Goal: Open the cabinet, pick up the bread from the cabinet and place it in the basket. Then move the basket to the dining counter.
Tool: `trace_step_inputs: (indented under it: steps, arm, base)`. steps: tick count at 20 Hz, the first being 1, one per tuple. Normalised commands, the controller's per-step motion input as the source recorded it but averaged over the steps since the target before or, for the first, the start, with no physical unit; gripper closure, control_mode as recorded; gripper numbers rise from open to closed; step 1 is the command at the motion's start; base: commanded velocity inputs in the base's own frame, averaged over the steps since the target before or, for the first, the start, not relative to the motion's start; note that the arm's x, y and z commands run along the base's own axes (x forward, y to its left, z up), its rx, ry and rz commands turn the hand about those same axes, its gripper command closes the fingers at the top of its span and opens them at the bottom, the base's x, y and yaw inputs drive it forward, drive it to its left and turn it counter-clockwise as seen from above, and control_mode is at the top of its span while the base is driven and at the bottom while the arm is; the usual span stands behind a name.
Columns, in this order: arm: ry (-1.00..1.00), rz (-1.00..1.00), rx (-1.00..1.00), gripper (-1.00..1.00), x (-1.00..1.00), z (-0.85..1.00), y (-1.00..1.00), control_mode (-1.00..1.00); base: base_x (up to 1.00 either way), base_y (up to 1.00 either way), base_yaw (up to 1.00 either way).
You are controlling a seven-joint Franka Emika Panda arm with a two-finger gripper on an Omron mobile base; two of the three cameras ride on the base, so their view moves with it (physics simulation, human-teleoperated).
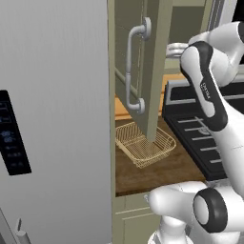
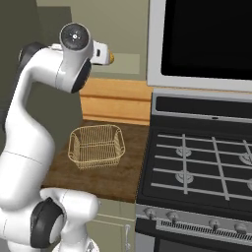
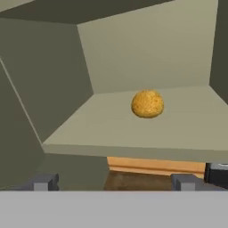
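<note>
On your left in the left base view, the fridge (image 1: pixel 52 119) stands beside the cabinet (image 1: pixel 155 71), its door swung open above the basket (image 1: pixel 145 143) on the tabletop (image 1: pixel 157 171). The right base view adds the stove (image 2: pixel 197 162). In the hand view, the bread (image 3: pixel 147 104) sits on the cabinet shelf ahead of the jaws (image 3: pixel 114 181), spread wide and holding nothing.

White robot arm (image 1: pixel 209 95) raised and bent at the elbow, reaching forward at upper height; its gripper (image 3: pixel 113 181) has jaws spread wide (nothing between them).
</note>
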Motion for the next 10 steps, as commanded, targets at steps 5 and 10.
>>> trace_step_inputs:
  steps: [5, 10]
  arm:
    - [0.08, -0.04, -0.06, -1.0, 0.58, 0.0, 0.0, -1.0]
    - [0.01, -0.05, -0.02, -1.0, 0.46, 0.0, 0.0, -1.0]
  base:
    - [0.0, 0.0, 0.0]
    - [0.0, 0.0, 0.0]
